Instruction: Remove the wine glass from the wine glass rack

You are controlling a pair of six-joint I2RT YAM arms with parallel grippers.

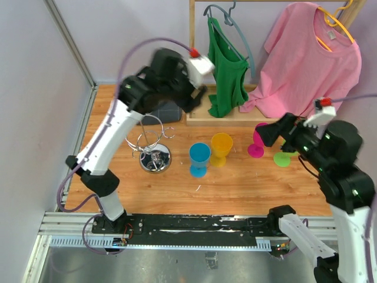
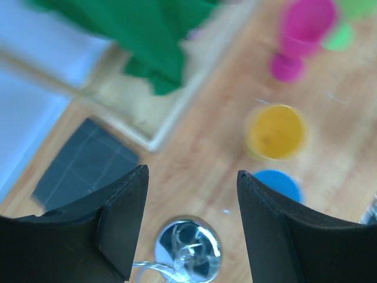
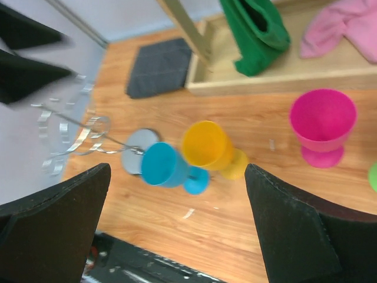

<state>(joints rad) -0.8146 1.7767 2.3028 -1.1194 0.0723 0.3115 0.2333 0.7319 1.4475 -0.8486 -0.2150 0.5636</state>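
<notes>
The silver wire wine glass rack [image 1: 154, 154] stands on the wooden table at the left; its loop arms hold no glass. Four plastic wine glasses stand upright on the table: blue [image 1: 199, 158], yellow [image 1: 222, 147], pink [image 1: 257, 141] and green [image 1: 284, 158]. My left gripper [image 1: 197, 97] is open and empty, high above the rack; its wrist view looks down on the shiny base [image 2: 188, 250]. My right gripper [image 1: 266, 134] is open and empty, raised next to the pink glass. Its wrist view shows the rack [image 3: 82, 132], blue glass [image 3: 165, 165] and yellow glass [image 3: 209, 146].
A wooden clothes rack [image 1: 191, 65] with a green top [image 1: 227, 68] and a pink T-shirt [image 1: 309, 59] stands at the back. A dark grey pad [image 1: 162, 111] lies behind the wire rack. A grey wall borders the table's left side.
</notes>
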